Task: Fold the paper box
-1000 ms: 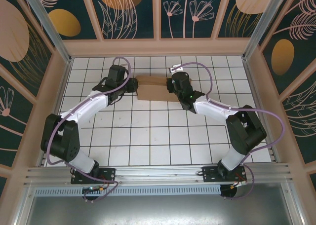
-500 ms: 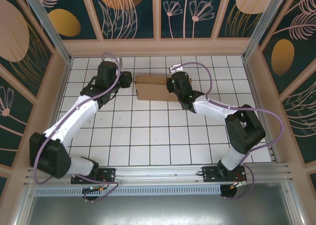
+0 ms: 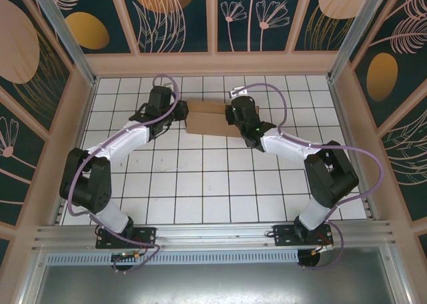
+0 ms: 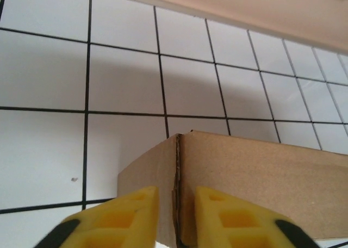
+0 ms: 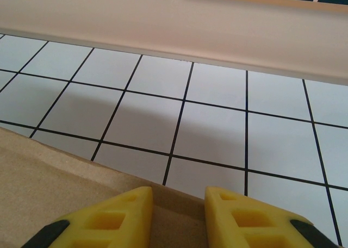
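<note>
1. Top view: paper box (image 3: 208,123) lies on far part of tiled floor (image 3: 200,184), betw. L gripper (image 3: 181,113) at its left end and R gripper (image 3: 230,115) at its right end.
2. L wrist: fingers (image 4: 136,210) straddle box's corner crease; clamped or not, cannot tell.
3. R wrist: fingers (image 5: 130,210) stand apart over box's far edge; grip cannot be told.

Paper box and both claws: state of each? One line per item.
paper box: partly folded, two panels upright and meeting at a corner crease at its left end.
left claw: straddles that corner crease; clamped or not, cannot tell.
right claw: at the box's right end, over a cardboard edge; gripping or not, cannot tell.
</note>
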### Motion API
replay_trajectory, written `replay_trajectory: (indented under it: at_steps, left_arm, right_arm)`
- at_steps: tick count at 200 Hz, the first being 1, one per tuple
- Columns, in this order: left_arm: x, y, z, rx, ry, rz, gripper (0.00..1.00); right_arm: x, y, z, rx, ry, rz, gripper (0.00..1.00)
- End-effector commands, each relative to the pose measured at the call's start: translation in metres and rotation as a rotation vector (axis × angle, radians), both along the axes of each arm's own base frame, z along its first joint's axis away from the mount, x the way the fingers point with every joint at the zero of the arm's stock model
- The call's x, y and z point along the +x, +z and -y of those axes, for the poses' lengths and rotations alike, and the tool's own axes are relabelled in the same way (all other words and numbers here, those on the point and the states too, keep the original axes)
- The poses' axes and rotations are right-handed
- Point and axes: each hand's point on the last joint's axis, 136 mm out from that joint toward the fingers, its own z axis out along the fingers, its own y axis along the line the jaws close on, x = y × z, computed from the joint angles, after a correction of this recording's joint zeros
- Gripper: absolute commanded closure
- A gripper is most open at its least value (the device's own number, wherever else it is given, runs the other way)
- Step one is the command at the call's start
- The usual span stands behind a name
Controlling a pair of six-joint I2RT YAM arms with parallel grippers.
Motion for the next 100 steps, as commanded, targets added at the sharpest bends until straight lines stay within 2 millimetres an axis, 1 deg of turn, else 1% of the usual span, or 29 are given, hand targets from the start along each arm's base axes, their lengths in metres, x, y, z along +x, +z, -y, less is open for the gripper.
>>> replay_trajectory:
  at_steps: [1, 17, 33, 45, 56, 67, 74, 88, 93, 100]
  left_arm:
    - [-0.025, -0.054, -0.007, 0.007, 0.014, -0.137, 0.81]
    - [-0.030, -0.056, -0.003, -0.029, 0.005, -0.144, 0.85]
    - [-0.031, -0.060, -0.004, -0.034, 0.008, -0.155, 0.92]
    - [-0.032, -0.064, -0.005, -0.027, 0.013, -0.167, 0.95]
    - [-0.033, -0.073, -0.010, 0.003, 0.031, -0.193, 0.96]
    - [-0.032, -0.075, -0.013, 0.034, 0.036, -0.205, 0.96]
    - [-0.031, -0.076, -0.015, 0.052, 0.041, -0.207, 0.96]
    - [-0.029, -0.075, -0.017, 0.076, 0.044, -0.203, 0.97]
    - [-0.028, -0.073, -0.018, 0.081, 0.044, -0.201, 0.97]
    - [-0.027, -0.073, -0.018, 0.088, 0.045, -0.201, 0.97]
  right_arm:
    - [-0.028, -0.070, 0.013, -0.153, 0.025, -0.223, 0.69]
    - [-0.029, -0.071, 0.011, -0.148, 0.035, -0.228, 0.70]
    - [-0.030, -0.071, 0.008, -0.131, 0.054, -0.234, 0.70]
    - [-0.030, -0.066, 0.002, -0.106, 0.076, -0.237, 0.69]
    - [-0.030, -0.057, -0.005, -0.063, 0.114, -0.250, 0.68]
    - [-0.028, -0.044, -0.016, -0.011, 0.162, -0.275, 0.68]
    - [-0.025, -0.032, -0.021, 0.015, 0.177, -0.279, 0.68]
    - [-0.021, -0.004, -0.028, 0.068, 0.211, -0.262, 0.68]
    - [-0.020, 0.009, -0.030, 0.088, 0.221, -0.243, 0.67]
    - [-0.018, 0.025, -0.029, 0.118, 0.219, -0.219, 0.66]
